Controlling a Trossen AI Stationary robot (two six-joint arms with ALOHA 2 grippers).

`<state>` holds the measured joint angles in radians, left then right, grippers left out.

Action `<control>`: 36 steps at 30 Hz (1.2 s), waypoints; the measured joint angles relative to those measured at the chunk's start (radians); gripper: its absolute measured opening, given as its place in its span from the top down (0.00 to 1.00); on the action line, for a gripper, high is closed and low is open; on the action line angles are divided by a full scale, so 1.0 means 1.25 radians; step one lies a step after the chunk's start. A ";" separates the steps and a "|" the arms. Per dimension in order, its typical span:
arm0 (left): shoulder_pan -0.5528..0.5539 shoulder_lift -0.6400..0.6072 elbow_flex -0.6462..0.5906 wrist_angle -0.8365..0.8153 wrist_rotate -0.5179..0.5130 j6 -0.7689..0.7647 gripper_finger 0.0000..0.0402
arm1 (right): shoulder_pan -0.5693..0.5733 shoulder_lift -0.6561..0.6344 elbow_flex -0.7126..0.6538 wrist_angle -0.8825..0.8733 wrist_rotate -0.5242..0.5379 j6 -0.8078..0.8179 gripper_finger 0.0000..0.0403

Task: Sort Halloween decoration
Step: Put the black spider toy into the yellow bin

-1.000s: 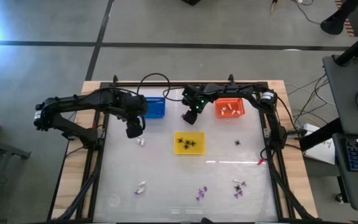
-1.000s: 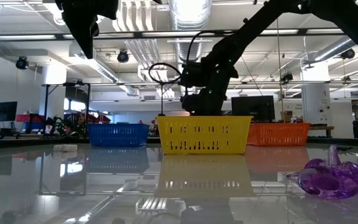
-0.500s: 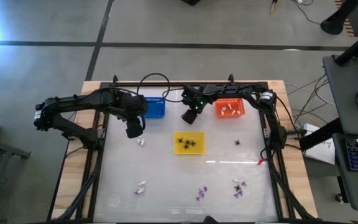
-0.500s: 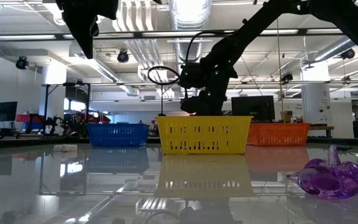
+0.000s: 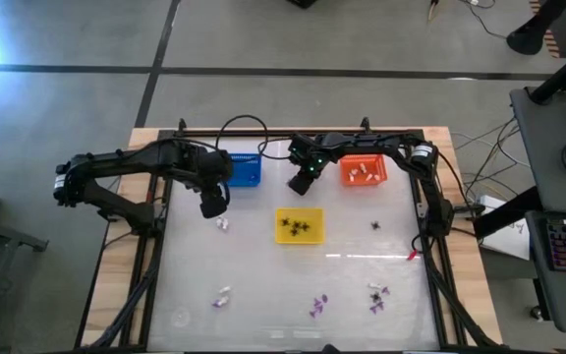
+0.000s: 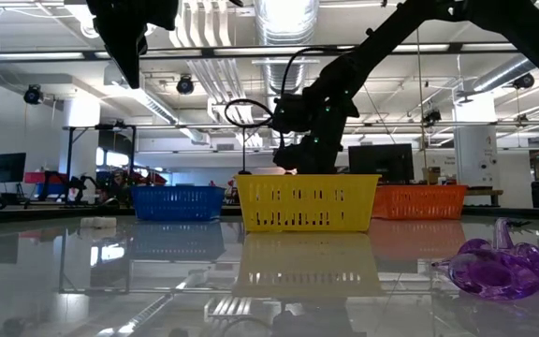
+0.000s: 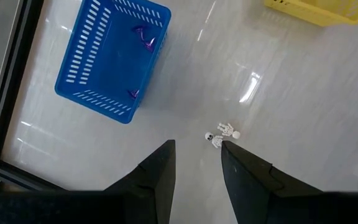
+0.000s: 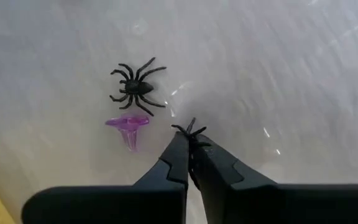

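1. Change: the right gripper [image 8: 189,138] has closed from wide apart to fully shut. Both arms hold their stations.

2. Task item: thin black legs [image 8: 191,130] show at the shut fingertips. This spider is pinched between them. A larger black spider [image 8: 135,87] and a purple trinket [image 8: 128,124] lie ahead of the fingertips, well clear.

3. Position: the gripper is down at the table top, with the yellow basket [image 5: 314,213] and its spiders [image 5: 298,228] just beside it.

4. Left gripper [image 7: 197,149]: open, empty, poised over a white trinket [image 7: 222,134] directly ahead of its fingers, with the blue basket [image 7: 98,62] beyond.

5. Judgement: black spiders are being sorted into yellow. The next move calls for lifting the pinched spider and carrying it to the yellow basket.
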<state>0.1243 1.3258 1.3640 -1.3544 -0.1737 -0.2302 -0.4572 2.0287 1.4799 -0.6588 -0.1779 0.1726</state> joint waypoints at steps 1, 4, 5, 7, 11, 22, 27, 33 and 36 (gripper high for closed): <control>0.000 0.000 0.000 0.000 0.000 0.000 0.72 | 0.000 -0.006 -0.001 -0.009 0.001 0.000 0.98; 0.000 0.000 0.000 0.000 0.000 0.004 0.72 | 0.001 -0.033 -0.005 -0.050 0.001 0.000 0.98; 0.000 0.000 0.000 0.000 0.000 0.004 0.72 | 0.001 -0.045 -0.005 -0.055 0.001 0.000 0.98; 0.000 0.000 0.000 0.000 0.000 0.006 0.72 | 0.003 -0.075 -0.004 -0.070 -0.002 0.000 0.98; 0.000 0.000 0.000 0.000 0.000 0.006 0.72 | 0.017 -0.124 -0.004 -0.081 -0.004 0.007 0.98; 0.000 0.000 0.000 -0.005 0.000 0.013 0.72 | 0.122 -0.191 -0.003 -0.144 -0.009 0.065 0.98; 0.000 -0.003 0.000 -0.028 0.000 0.028 0.72 | 0.189 -0.197 -0.003 -0.158 -0.010 0.137 0.98; 0.000 -0.022 0.000 -0.043 0.004 0.047 0.72 | 0.260 -0.202 -0.001 -0.157 -0.011 0.217 0.98; -0.001 -0.032 0.000 -0.045 0.008 0.053 0.72 | 0.286 -0.202 -0.001 -0.157 -0.010 0.259 0.98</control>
<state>0.1235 1.2859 1.3640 -1.4108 -0.1631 -0.1636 -0.0998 1.7763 1.4784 -0.8555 -0.1902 0.4966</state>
